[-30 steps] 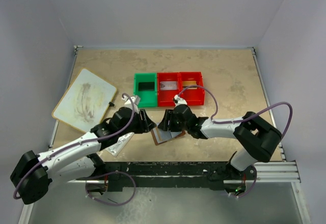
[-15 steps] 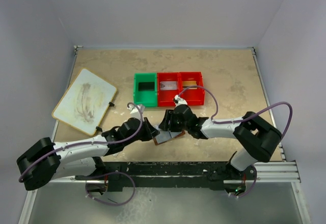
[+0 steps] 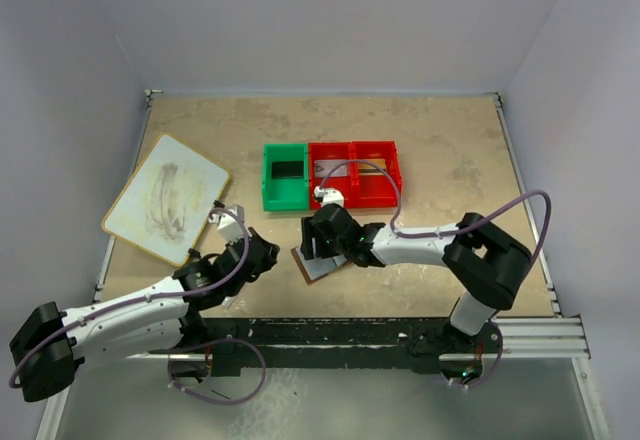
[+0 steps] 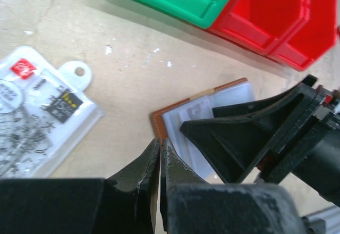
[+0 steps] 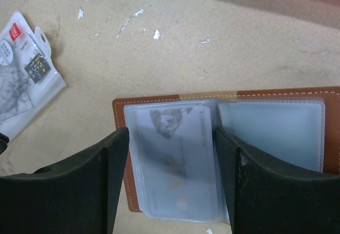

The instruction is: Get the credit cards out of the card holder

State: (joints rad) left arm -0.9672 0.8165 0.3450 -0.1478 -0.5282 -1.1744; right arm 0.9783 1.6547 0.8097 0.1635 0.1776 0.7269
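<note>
Right wrist view: the right gripper point(image 5: 171, 138) stands wide, fingers point(image 5: 79, 191) either side of a card point(image 5: 170, 165) in a clear pocket of the card holder point(image 5: 271, 133), which lies open on the table point(image 5: 239, 42). The left gripper point(image 4: 160, 151) is closed tight beside the holder's corner. Next, the card likely needs pinching and sliding out.

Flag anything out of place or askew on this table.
The smudged white board lies skewed at the table's left edge. A clear plastic packet lies loose near the open card holder.
</note>
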